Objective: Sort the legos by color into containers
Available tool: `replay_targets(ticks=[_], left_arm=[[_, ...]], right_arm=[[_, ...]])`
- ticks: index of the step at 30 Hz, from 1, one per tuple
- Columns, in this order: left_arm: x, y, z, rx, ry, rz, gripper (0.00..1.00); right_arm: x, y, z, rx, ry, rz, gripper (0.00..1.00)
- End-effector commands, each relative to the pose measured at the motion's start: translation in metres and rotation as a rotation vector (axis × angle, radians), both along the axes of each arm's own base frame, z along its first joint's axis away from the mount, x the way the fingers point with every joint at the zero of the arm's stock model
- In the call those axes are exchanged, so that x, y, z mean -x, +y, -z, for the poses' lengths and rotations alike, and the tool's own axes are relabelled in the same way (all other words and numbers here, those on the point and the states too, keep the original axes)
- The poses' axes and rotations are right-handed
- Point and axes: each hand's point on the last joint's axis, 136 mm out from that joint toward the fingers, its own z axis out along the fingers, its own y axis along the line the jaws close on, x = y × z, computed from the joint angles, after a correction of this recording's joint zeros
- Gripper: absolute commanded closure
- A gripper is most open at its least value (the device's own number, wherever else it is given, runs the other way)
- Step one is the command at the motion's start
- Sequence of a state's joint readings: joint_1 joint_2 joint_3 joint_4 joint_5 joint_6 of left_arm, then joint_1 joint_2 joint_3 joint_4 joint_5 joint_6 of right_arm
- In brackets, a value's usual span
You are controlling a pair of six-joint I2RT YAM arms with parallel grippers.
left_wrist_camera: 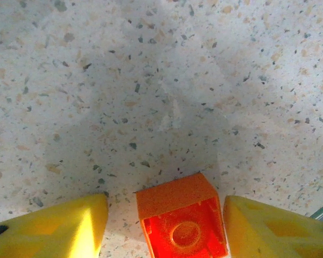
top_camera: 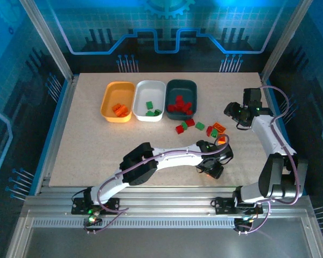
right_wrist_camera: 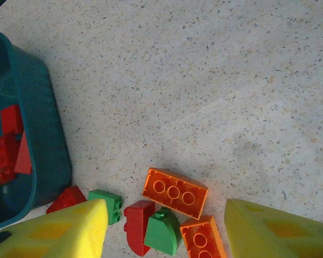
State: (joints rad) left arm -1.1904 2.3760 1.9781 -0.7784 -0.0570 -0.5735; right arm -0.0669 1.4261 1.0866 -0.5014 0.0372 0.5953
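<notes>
speckled tabletop (top_camera: 86, 156) under both jaws | blue gear-patterned wall (top_camera: 215, 21) far ahead of jaws | metal rail (top_camera: 161, 215) behind jaws

On our speckled table (top_camera: 91, 150), the orange tray (top_camera: 109, 94) sits left of the white tray (top_camera: 151, 83), the teal tray (top_camera: 181, 82) right (loose bricks (top_camera: 199, 126) lie further right, nearer us).

Left wrist: orange brick (left_wrist_camera: 180, 220) cut off by bottom edge, underside partly out of frame; both yellow fingers (left_wrist_camera: 59, 226) clipped there too. Right wrist: teal tray (right_wrist_camera: 48, 134) runs off left edge, red bricks (right_wrist_camera: 5, 150) inside partly cropped. Bottom edge clips second orange brick (right_wrist_camera: 203, 239); red brick (right_wrist_camera: 67, 198) half behind right-arm finger (right_wrist_camera: 59, 228). Top view: green bricks (top_camera: 151, 109) in white tray (top_camera: 151, 90) too small to count.
</notes>
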Motion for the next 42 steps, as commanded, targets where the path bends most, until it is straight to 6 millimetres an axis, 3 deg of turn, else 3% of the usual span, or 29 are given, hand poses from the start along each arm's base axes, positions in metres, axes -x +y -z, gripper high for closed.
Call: replay_targets(ticks=[1,13,20,25,29,35,38,42], left_arm=[[0.010,0.022,0.028,-0.121,0.025,0.012,0.46],[0.006,0.030,0.020,-0.122,-0.022,0.023,0.73],[-0.014,0.046,-0.016,-0.088,-0.106,-0.005,0.76],[-0.038,0.071,-0.040,-0.103,-0.164,-0.032,0.75],[-0.085,0.125,-0.065,-0.138,-0.222,-0.126,0.75],[-0.170,0.236,-0.110,-0.165,-0.299,-0.355,0.75],[-0.208,0.295,-0.119,-0.166,-0.301,-0.492,0.75],[-0.249,0.360,-0.116,-0.134,-0.278,-0.652,0.75]], right_arm=[[0.002,-0.002,-0.006,-0.025,-0.026,0.010,0.39],[0.002,0.002,-0.016,-0.040,-0.057,-0.002,0.39],[0.002,0.005,-0.018,-0.051,-0.068,-0.010,0.40],[0.002,0.007,-0.021,-0.055,-0.075,-0.021,0.40],[0.002,0.012,-0.019,-0.058,-0.074,-0.033,0.40],[-0.001,0.025,-0.013,-0.062,-0.058,-0.064,0.40],[-0.003,0.033,-0.011,-0.067,-0.054,-0.087,0.40],[-0.002,0.047,-0.003,-0.070,-0.026,-0.139,0.40]])
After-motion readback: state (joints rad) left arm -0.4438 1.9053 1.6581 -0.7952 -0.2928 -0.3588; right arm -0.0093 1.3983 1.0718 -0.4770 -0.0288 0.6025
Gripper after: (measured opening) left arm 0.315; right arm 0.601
